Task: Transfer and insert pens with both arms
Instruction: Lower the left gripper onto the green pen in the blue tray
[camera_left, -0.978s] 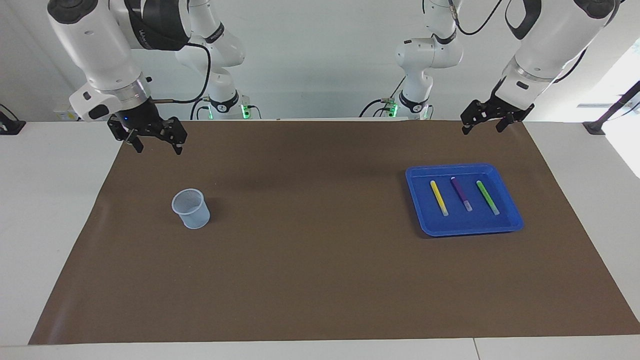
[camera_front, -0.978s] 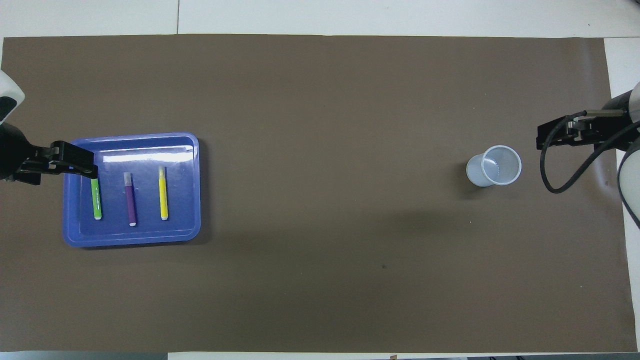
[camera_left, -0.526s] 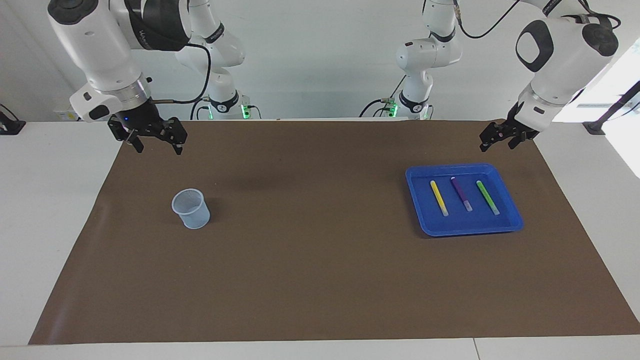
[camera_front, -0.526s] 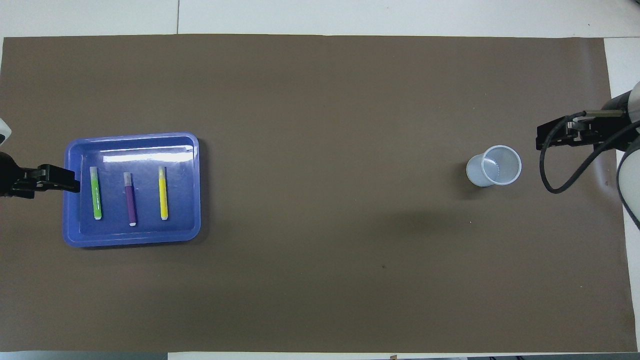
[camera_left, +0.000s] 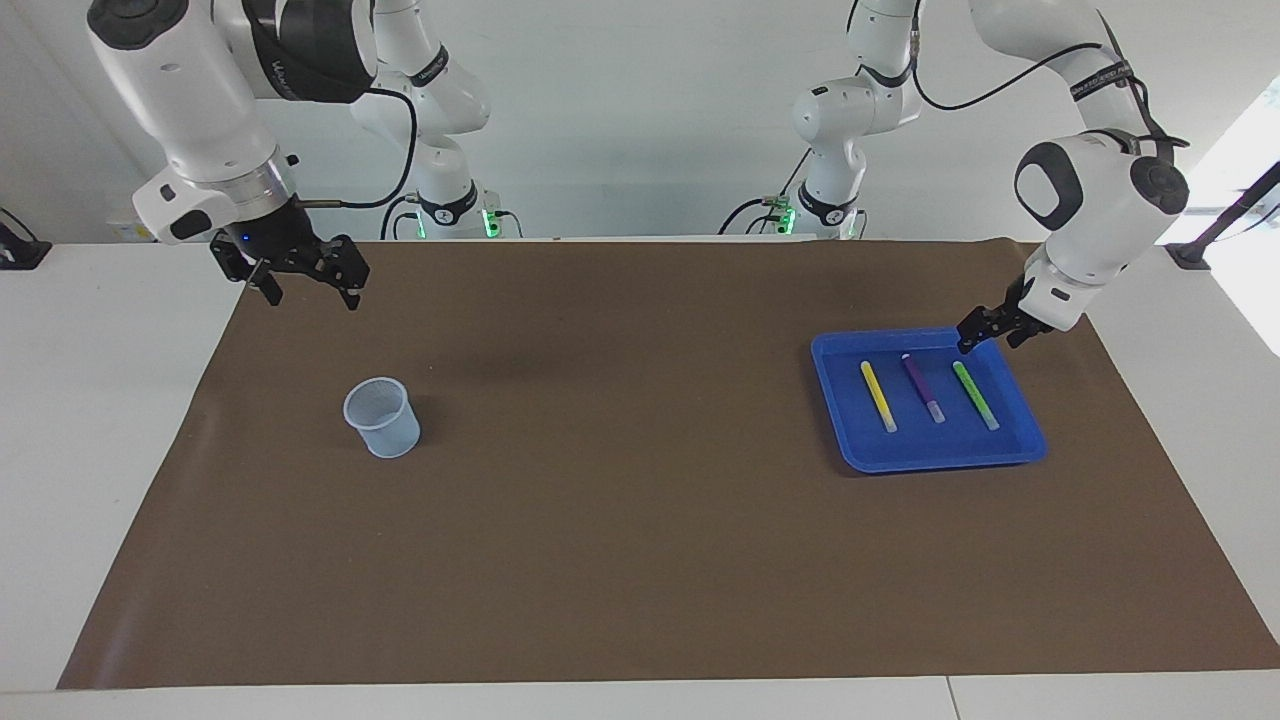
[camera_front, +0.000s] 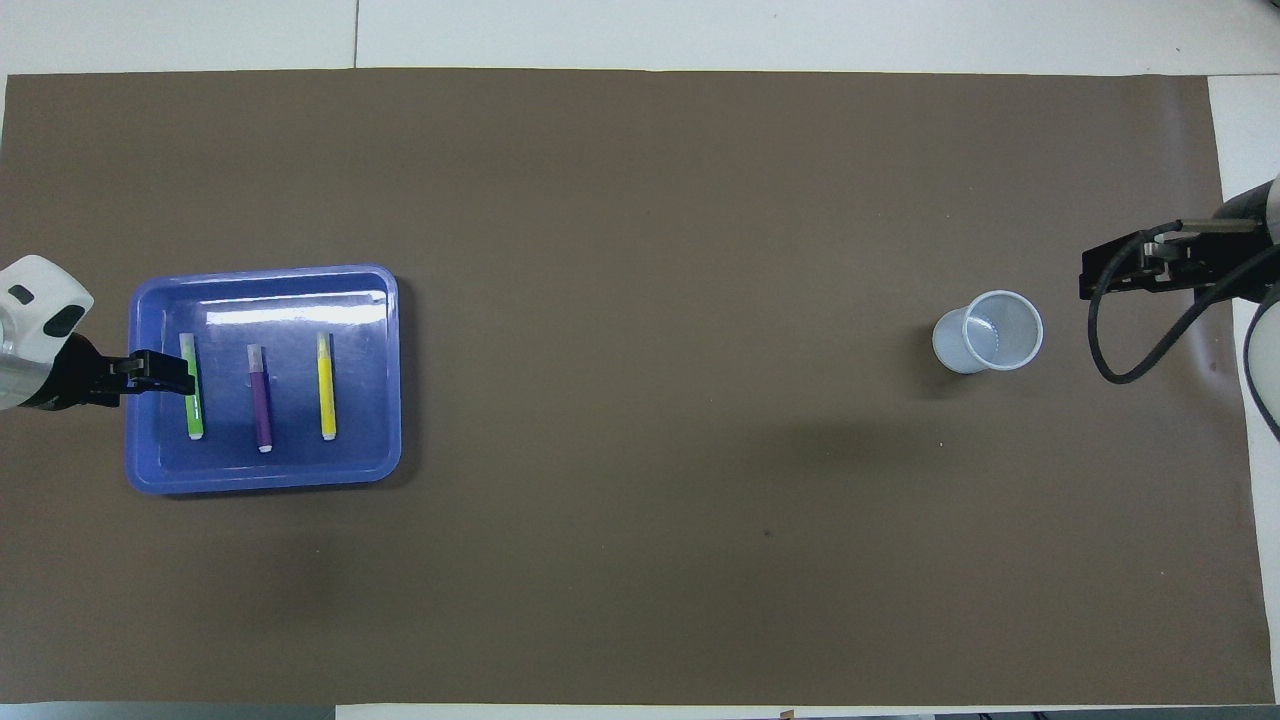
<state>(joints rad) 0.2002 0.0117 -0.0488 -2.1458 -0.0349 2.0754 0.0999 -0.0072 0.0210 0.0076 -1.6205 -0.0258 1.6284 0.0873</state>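
0 of 3 pens moved: yellow pen (camera_left: 878, 395), purple pen (camera_left: 922, 387), green pen (camera_left: 974, 394) all in tray (camera_left: 1020, 440). Cup (camera_left: 382, 417) empty. Left gripper (camera_left: 988, 331) spread, empty, over tray's corner by green pen. Right gripper (camera_left: 300, 285) spread, empty, waits over mat (camera_left: 620, 520) edge.

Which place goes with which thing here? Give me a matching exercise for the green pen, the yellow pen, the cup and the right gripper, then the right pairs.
Things:
1. green pen
2. yellow pen
3. cup
4. right gripper

Places:
A. standing on the brown mat toward the right arm's end of the table
B. in the blue tray, on the side toward the cup
C. up in the air over the mat's edge, waiting
D. in the blue tray, just under the left gripper

Pairs: 1-D, 2-B, 3-A, 4-C
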